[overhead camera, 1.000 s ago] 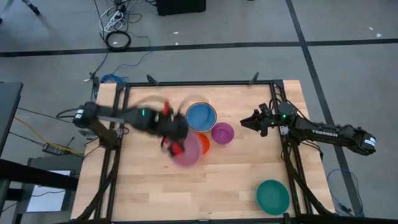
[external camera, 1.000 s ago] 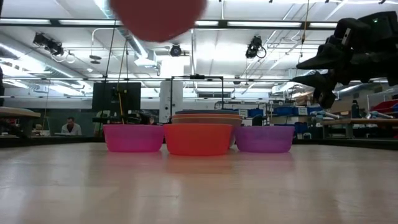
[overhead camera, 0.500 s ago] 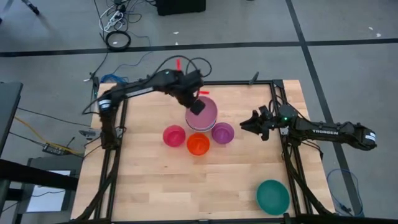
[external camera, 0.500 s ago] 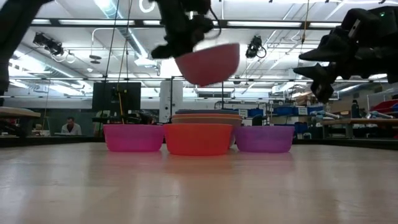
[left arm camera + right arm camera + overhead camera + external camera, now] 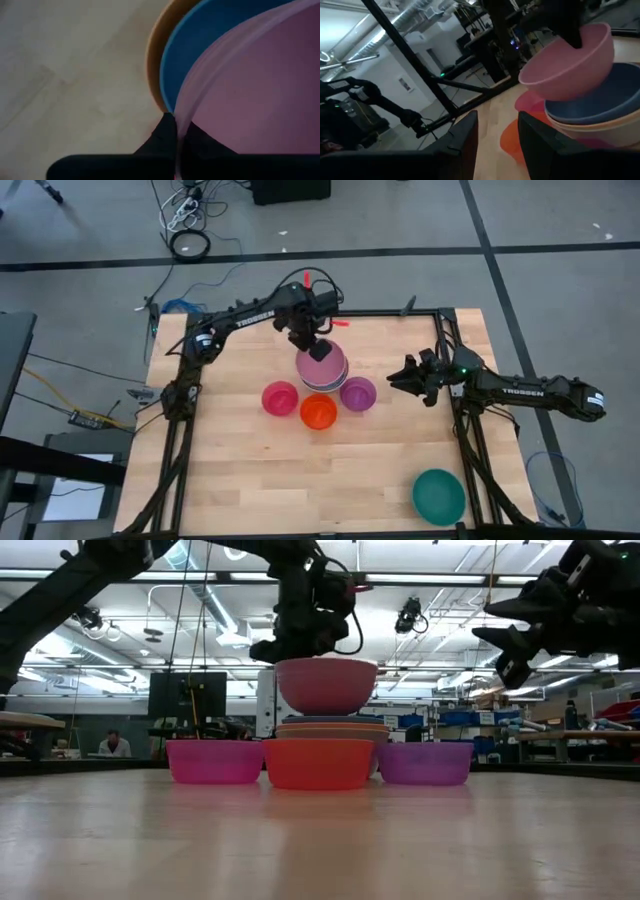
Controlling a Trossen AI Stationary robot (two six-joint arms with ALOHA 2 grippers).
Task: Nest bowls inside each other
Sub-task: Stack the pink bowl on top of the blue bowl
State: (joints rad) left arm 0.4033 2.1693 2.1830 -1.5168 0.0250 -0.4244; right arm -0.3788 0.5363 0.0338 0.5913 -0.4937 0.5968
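Note:
My left gripper (image 5: pixel 317 347) is shut on a light pink bowl (image 5: pixel 323 367), also the pink bowl (image 5: pixel 326 686), held right above a stack whose top bowl is blue (image 5: pixel 200 45), with an orange one (image 5: pixel 154 55) under it. The stack (image 5: pixel 332 728) stands at the table's far middle. In front of it stand a magenta bowl (image 5: pixel 281 397), a red-orange bowl (image 5: pixel 318 411) and a purple bowl (image 5: pixel 358 393). A teal bowl (image 5: pixel 439 495) sits at the near right. My right gripper (image 5: pixel 400 377) hovers open to the right of the stack, level, touching nothing. My left gripper pinches the pink bowl's wall at its far rim (image 5: pixel 178 125), one finger inside the bowl and one outside. The fingers come from above, pointing down. The bowl hangs mouth up, slightly tilted, its base (image 5: pixel 545 95) down at the blue bowl's mouth; whether it touches, I cannot tell.
The three small bowls stand close against the stack's near side. Bare wood (image 5: pixel 250 470) stretches over the near left and middle of the table. A black frame rail (image 5: pixel 320 312) runs along the far edge.
My left gripper has swung from over the table's middle toward the far edge, carrying the pink bowl, then sunk over the stack. The bowl, high up a second ago, now hangs just above the blue bowl.

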